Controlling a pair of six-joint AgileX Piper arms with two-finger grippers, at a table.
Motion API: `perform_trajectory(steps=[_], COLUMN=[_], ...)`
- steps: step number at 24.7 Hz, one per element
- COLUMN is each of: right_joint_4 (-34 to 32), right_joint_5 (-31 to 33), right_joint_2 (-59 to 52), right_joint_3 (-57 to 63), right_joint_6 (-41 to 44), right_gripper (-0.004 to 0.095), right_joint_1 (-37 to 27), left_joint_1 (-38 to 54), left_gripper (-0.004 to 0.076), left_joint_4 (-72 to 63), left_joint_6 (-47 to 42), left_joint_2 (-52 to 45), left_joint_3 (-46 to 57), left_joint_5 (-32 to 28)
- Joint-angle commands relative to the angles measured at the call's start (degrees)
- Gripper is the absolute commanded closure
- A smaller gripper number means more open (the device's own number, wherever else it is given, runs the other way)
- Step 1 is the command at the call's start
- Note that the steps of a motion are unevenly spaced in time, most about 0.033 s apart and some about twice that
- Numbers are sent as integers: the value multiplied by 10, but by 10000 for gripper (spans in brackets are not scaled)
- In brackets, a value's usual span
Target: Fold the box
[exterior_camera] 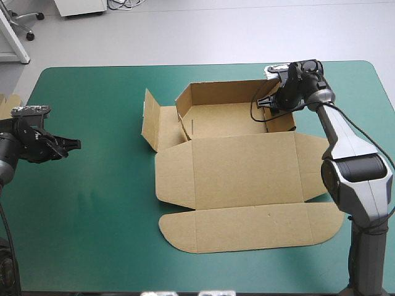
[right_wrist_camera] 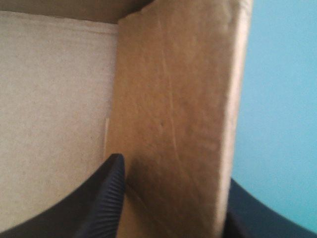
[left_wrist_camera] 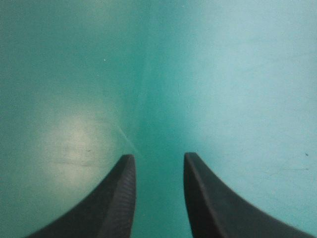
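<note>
The brown box [exterior_camera: 247, 166] lies at the table's middle. Its far half forms a tray with walls raised, and the lid with its flaps lies flat toward the front. A side flap [exterior_camera: 151, 120] stands up at the tray's left. My right gripper [exterior_camera: 271, 105] is at the tray's right wall [right_wrist_camera: 178, 89] and straddles it, open: one finger [right_wrist_camera: 106, 198] is inside the tray and the other outside [right_wrist_camera: 247, 208]. Far to the left, my left gripper [exterior_camera: 74, 145] hovers over bare teal-green cover [left_wrist_camera: 223, 74], its fingers a little apart [left_wrist_camera: 158, 161] with nothing between them.
An edge of more brown board [exterior_camera: 9, 105] shows at the table's left edge. Teal-green cover [exterior_camera: 105, 203] stretches between the left gripper and the box.
</note>
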Motion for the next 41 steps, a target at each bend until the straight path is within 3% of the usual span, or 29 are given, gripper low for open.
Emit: perform_trajectory(steps=[1,6,11,20,25,30,35,41], right_joint_4=[-7,-9,-5,1,65,93,107,155], right_joint_5=[-40,-34,-19,9,23,20,6,-23], right_joint_2=[-35,-23,-25,-159,-229,-269,-272,-268], right_joint_3=[-18,-18,-18,-18,-18,-18,-18,-18], right_joint_6=[-4,-8,3,-22,-53,-64,-62,-64], right_gripper=[697,930,940,942,942,942,942,942], right_joint_1=[-3,-5,-5,-5,-5,-6,-6,-6], left_joint_1=[-2,-2,-2,8,65,103,88,29], left_gripper=[488,488,488,488,488,488,488,488], left_joint_4=[-5,-5,-5,0,-144,-340,-506,-599], left_joint_6=[-1,-1,-1,14,73,192,301,356], left_joint_2=[-20,-20,-20,-9,43,78,78,78], left_joint_3=[-16,-16,-16,-15,-15,-15,-15,-15], left_joint_5=[-18,-17,-13,-47,-57,-21,11,9])
